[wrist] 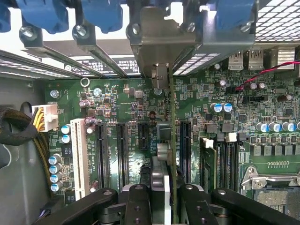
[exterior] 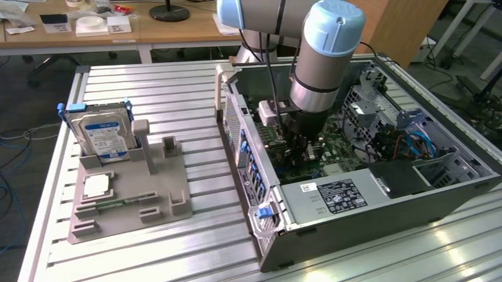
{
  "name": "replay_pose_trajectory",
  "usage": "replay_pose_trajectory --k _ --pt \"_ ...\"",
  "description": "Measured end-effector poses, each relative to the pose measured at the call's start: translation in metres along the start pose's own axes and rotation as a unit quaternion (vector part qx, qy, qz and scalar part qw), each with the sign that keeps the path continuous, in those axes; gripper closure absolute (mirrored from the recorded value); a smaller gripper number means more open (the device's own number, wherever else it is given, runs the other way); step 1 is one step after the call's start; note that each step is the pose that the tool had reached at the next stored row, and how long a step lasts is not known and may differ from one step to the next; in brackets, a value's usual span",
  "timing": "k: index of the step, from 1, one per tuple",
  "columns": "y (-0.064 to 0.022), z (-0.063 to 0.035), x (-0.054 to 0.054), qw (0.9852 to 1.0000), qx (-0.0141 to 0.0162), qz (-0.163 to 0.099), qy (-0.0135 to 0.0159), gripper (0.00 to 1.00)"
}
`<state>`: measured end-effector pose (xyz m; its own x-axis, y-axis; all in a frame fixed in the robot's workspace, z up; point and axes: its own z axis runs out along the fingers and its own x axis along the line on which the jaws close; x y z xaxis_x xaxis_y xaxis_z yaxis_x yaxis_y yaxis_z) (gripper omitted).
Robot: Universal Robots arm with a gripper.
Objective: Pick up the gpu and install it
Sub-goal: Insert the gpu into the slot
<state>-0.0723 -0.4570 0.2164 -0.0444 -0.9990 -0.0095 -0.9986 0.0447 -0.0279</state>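
The arm reaches down into the open computer case (exterior: 439, 194), which lies on its side on the slatted metal bench (exterior: 157, 88). In the wrist view the end effector (wrist: 161, 199) is clenched on the gpu (wrist: 172, 140): its black fingers (wrist: 137, 206) press the card from both sides. The card is seen edge-on, standing upright over the green motherboard (wrist: 126, 103), between the black expansion slots (wrist: 122, 154). Its silvery end bracket (wrist: 161, 40) is up at the case's rear slot openings, beside the blue latches (wrist: 101, 14).

In the exterior view, the power supply (exterior: 333, 197) in the near part of the case has a black label and a white sticker; I cannot read the writing on them. To the exterior view's left, a grey holder tray (exterior: 176, 205) stands on the bench with a hard drive (exterior: 102, 135) upright in it; its label is blue and white, the text too small to read.
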Motion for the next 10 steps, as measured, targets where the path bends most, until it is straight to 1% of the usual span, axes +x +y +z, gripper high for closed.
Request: replay_pose_trajectory --k 6,8,10 --pt "0.0003 0.0005 0.0000 1.0000 0.0001 0.000 0.0000 0.72" --pt "0.0011 0.0040 0.0000 1.0000 0.0002 0.000 -0.0001 0.72" --pt "0.0023 0.0063 0.0003 1.0000 -0.0002 0.000 0.0008 0.72"
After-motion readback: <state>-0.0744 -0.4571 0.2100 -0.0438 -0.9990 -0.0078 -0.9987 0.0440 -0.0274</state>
